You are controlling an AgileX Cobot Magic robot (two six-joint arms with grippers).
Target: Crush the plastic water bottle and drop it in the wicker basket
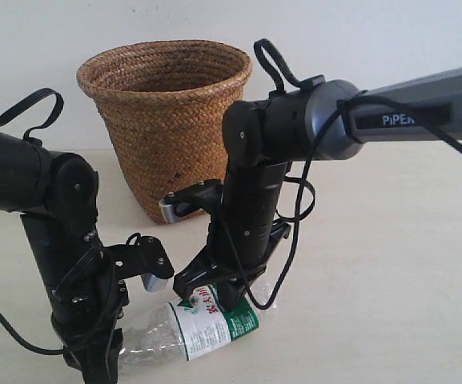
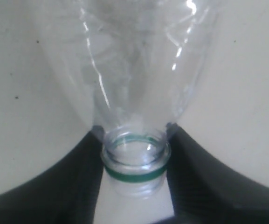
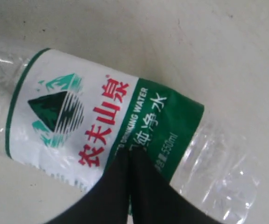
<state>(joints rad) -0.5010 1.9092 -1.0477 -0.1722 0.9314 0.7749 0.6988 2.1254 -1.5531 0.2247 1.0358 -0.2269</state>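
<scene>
Now our clear ribbed plastic water bottle (image 1: pixel 214 324) lies sideways on the desk (image 1: pixel 391 280), lower centre, neck clamped in our left jaws, right jaws closed against its label (image 3: pixel 101 121), brown woven wicker basket (image 1: pixel 166 120) upper left.

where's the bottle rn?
Exterior view, bottom centre: bottle lies on its side on the table, in front of the basket, neck between the jaws of the left gripper.
</scene>
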